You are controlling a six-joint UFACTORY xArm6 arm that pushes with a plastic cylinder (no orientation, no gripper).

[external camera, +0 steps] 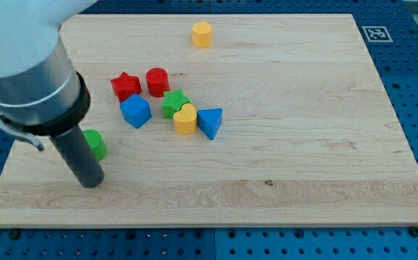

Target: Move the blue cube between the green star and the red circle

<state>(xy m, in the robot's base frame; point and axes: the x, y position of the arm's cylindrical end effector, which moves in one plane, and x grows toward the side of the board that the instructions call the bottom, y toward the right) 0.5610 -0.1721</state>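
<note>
No pincer here, just a rod. My tip [91, 182] sits by the green block [95, 143], touching nothing I can see, far from the blue cube [136, 111], left of red circle [157, 81] & green star [174, 102].

Cube [136, 111] left of star [174, 102]

Bright, even light; soft shadows

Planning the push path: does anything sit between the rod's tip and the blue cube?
In the camera view, only bare board lies between my tip and the blue cube; a green block sits beside the rod.
</note>
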